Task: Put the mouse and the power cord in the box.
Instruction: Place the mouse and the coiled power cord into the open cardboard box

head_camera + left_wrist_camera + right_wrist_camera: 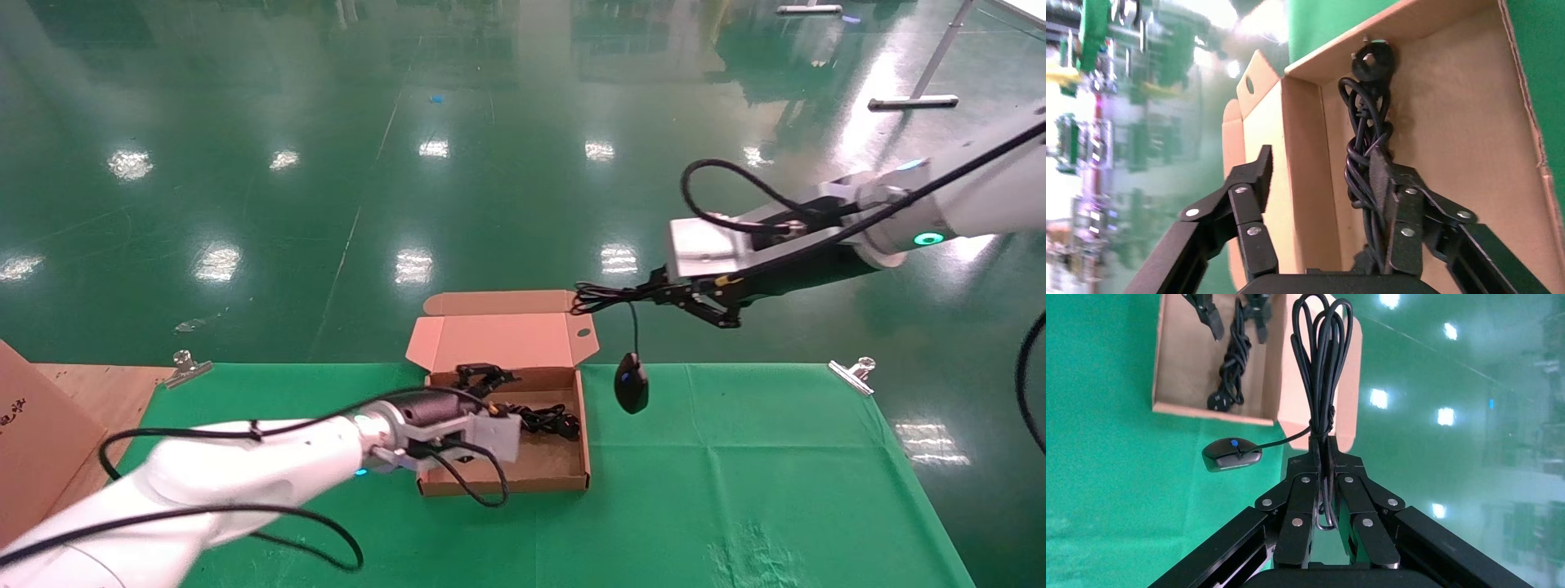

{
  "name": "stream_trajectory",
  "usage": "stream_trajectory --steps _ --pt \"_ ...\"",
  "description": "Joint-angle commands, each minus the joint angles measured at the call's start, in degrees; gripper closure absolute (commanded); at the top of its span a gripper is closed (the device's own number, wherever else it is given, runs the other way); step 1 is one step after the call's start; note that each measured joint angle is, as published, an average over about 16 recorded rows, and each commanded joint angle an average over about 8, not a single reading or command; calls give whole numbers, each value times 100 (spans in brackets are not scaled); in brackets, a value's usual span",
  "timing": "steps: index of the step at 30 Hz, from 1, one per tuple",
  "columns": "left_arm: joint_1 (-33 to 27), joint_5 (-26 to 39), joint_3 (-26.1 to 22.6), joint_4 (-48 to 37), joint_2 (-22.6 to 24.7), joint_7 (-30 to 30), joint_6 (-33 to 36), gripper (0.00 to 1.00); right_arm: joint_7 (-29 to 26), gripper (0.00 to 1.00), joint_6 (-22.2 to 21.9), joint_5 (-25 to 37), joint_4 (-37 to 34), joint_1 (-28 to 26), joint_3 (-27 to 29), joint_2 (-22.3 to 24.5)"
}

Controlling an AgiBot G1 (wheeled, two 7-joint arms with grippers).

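The brown cardboard box (pixel 583 441) stands open on the green cloth, lid (pixel 498 339) tilted back. The bundled black power cord (pixel 549 421) (pixel 1364 122) (pixel 1229 367) lies inside it. My left gripper (pixel 487 377) (pixel 1319 162) is open and low in the box at the far wall, one finger touching the cord. My right gripper (pixel 663 291) (pixel 1320 447) is up in the air to the right of the lid, shut on the looped mouse cable (pixel 1321 349). The black mouse (pixel 631 384) (pixel 1231 454) dangles from it just right of the box, above the cloth.
A larger brown panel with black markings (pixel 33 433) leans at the left edge, beside bare wood (pixel 98 392). Metal clips (pixel 186 365) (pixel 854 371) pin the green cloth (pixel 735 474) at its far corners. Beyond the table is glossy green floor.
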State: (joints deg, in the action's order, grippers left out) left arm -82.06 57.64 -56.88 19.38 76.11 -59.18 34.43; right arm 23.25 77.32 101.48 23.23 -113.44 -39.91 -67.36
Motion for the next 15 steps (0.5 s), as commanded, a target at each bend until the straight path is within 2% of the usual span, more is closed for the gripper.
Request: stream_trajectory --steps 1,8,15 --pt "-86 -161 48 -116 -31 74 193 0 -50 100 -9 0 39 18 -5 -48" --pt "-296 -734 419 -527 -654 92 1304 0 -299 100 -110 16 173 104 -44 -416" --pt "-361 -1103 666 -816 -1463 -82 2456 0 -568 100 -523 83 204 359 -202 -964"
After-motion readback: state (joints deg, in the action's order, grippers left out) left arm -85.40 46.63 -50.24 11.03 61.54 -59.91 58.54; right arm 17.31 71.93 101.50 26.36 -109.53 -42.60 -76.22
